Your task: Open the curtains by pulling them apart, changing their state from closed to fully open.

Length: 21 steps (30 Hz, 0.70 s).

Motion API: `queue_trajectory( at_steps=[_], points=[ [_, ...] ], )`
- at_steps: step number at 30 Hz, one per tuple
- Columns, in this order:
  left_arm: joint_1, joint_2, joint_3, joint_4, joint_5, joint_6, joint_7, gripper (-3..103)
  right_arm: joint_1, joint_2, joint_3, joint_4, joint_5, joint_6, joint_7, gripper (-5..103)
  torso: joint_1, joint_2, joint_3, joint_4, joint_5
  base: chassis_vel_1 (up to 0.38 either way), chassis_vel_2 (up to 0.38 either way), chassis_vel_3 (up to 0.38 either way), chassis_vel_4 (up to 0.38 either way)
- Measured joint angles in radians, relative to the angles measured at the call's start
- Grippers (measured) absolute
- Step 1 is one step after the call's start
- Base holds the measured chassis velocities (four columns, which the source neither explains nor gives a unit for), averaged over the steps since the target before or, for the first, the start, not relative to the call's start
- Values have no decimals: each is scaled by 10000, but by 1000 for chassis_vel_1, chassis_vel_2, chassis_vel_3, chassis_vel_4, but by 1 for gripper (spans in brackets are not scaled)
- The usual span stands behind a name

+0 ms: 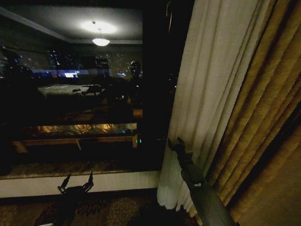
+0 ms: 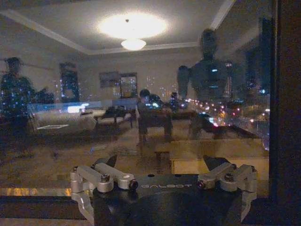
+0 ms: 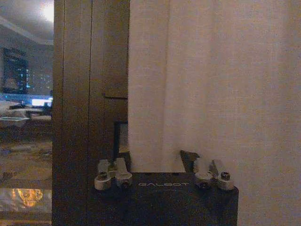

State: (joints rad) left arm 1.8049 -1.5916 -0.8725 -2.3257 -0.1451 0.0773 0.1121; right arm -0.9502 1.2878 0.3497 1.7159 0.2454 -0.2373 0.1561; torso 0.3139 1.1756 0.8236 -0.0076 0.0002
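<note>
- Head view: the sheer curtain (image 1: 207, 94) hung gathered at the right of the dark window (image 1: 75, 94), just beside the golden drape (image 1: 268, 117) farther right. The glass lay bare across the left and middle, mirroring a lit ceiling lamp (image 1: 100, 41) and room furniture.
- The right gripper (image 1: 175, 143) reached up from the lower right and sat against the sheer curtain's left edge, low on the panel. Its fingers were too dark to tell whether they pinched the fabric.
- The left gripper (image 1: 76, 182) hovered low at the left, in front of the pale wall strip (image 1: 117, 181) beneath the window, with its two fingers spread and nothing between them.
- Left wrist view: the left gripper (image 2: 164, 162) faced the glass, its fingers splayed wide. The pane reflected the robot's own torso (image 2: 209, 70), the lamp (image 2: 133, 44) and a bed (image 2: 61, 120), detail the head view blurred.
- Right wrist view: the sheer curtain (image 3: 211, 84) hung directly ahead, its weave plain here. Its edge fell between the right gripper's finger mounts (image 3: 160, 162), beside the dark window frame (image 3: 89, 94). I could not tell whether the claw was clamped on it.
- No containers appeared.
</note>
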Motion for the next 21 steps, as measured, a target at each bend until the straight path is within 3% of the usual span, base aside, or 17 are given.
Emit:
queue_trajectory(
  at_steps=[7,10,14,21],
  points=[
    [75,-1,-4,-112,0,0,-8,100,54,-14,-16,2,-11,49,16,30,0,0,0,0,1,0,0,0,0],
    [86,-1,-4,-130,-1,-7,-9,100,50,-22,-16,23,-12,59,17,25,0,0,0,0,1,0,0,0,0],
    [104,-3,12,-131,-4,-41,-18,100,-7,-88,-2,113,-13,88,17,3,-1,0,0,-1,0,0,0,0,0],
    [135,-3,13,-145,-17,-89,-21,100,62,-167,177,19,-45,99,58,0,-1,0,0,0,1,0,0,0,0]
  ],
)
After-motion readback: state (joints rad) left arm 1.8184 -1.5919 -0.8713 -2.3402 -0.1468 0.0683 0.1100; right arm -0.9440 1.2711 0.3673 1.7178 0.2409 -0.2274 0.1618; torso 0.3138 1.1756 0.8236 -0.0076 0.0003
